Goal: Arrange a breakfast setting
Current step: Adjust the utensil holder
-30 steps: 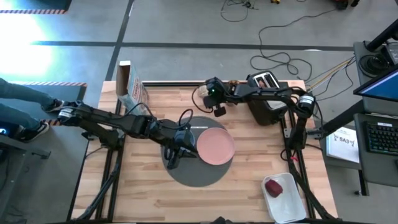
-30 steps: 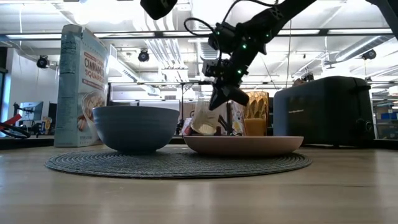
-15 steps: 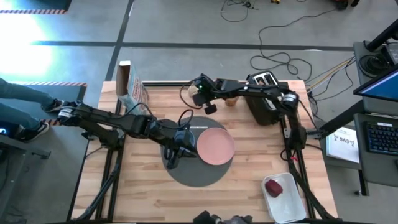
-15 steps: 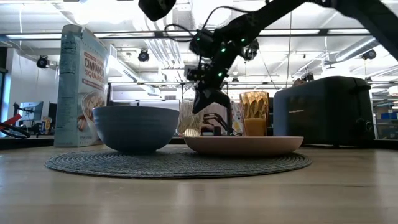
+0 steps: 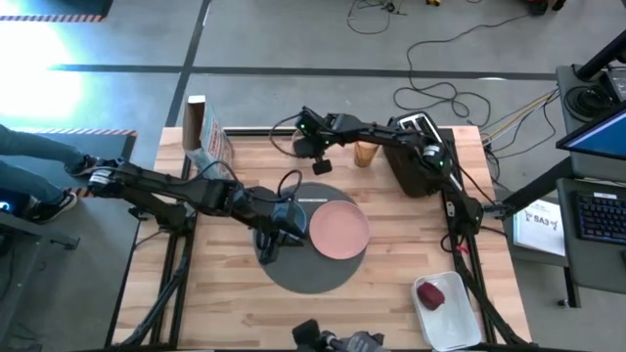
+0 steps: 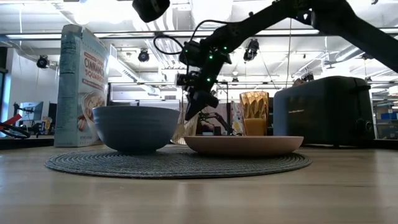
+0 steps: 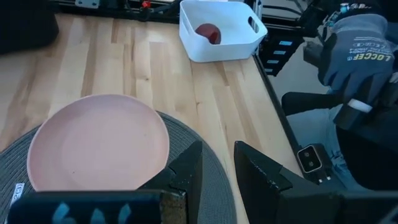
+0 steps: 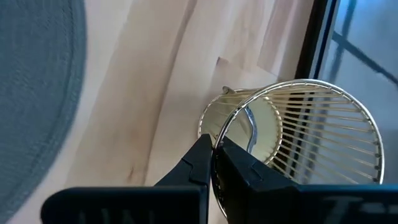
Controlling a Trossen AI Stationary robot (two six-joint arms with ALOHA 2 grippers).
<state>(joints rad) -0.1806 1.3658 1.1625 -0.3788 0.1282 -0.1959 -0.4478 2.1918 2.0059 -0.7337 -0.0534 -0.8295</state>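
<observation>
A round dark-grey mat carries a pink plate and a blue bowl. My left gripper hangs open above the mat beside the plate, with nothing between its fingers. At the far edge my right gripper is shut on a pale wire holder, which has a grey metal piece like a spoon inside. An amber tumbler stands on the table to the holder's right. A red apple lies in the white tray. My right gripper pinches the wire holder's top rim between its two fingers, slanting down from above. The holder hangs or stands just below the fingers. The plate and bowl hide its foot, so whether it is on the table cannot be told.
A black toaster stands at the far right and a cereal box at the far left. The white tray sits at the near right corner. A person's gloved hand shows beyond the table's edge.
My right gripper, still shut, has gone toward the table's left edge along the far side, away from the tumbler and toaster. The wire holder has gone along with it.
</observation>
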